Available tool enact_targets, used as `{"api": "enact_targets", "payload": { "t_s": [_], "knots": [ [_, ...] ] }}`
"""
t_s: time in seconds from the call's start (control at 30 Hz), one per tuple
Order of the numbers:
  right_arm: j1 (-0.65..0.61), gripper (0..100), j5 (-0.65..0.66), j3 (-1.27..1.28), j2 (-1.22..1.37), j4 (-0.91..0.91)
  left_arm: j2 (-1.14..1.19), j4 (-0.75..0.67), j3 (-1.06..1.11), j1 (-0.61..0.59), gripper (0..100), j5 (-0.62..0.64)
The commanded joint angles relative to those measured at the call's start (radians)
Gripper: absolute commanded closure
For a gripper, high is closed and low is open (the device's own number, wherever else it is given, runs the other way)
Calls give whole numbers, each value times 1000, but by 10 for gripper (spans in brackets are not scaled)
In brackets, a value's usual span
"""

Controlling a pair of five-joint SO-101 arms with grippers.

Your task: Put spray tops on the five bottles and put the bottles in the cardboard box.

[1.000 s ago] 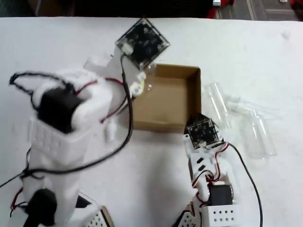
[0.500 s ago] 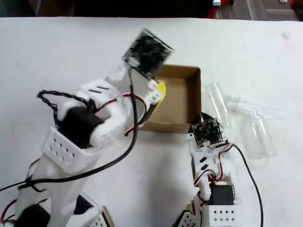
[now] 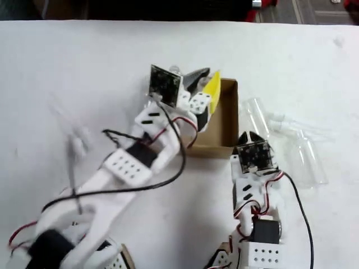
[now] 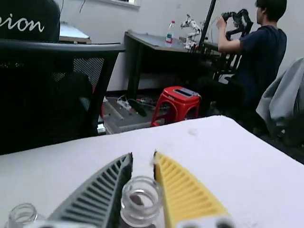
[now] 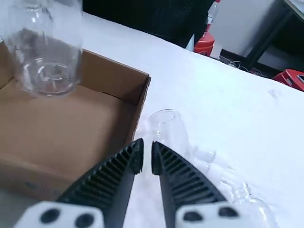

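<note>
Not much to read here tbh: the only proper text is some big white lettering on a dark rounded thing sitting right on top of the black mesh chair in the left wrist view, and it's cut off at the edge so just the tail end of a word shows. The cardboard box has a faint bluish print smudge on its outer wall, too blurry to make out
</note>
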Motion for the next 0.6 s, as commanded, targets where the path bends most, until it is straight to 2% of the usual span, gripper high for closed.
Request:
{"api": "enact_targets", "payload": {
  "t_s": [0.0,0.1,0.23,0.57],
  "knots": [
    [21,981,-43,8,-4,-28,231,-307,-37,-12,976,-15],
    [21,981,-43,8,-4,-28,398,-400,-114,-31,976,-15],
    [19,981,-43,8,-4,-28,555,-422,-210,-67,976,-15],
    [15,981,-44,8,-4,-28,687,-420,-339,-94,976,-15]
  ]
}}
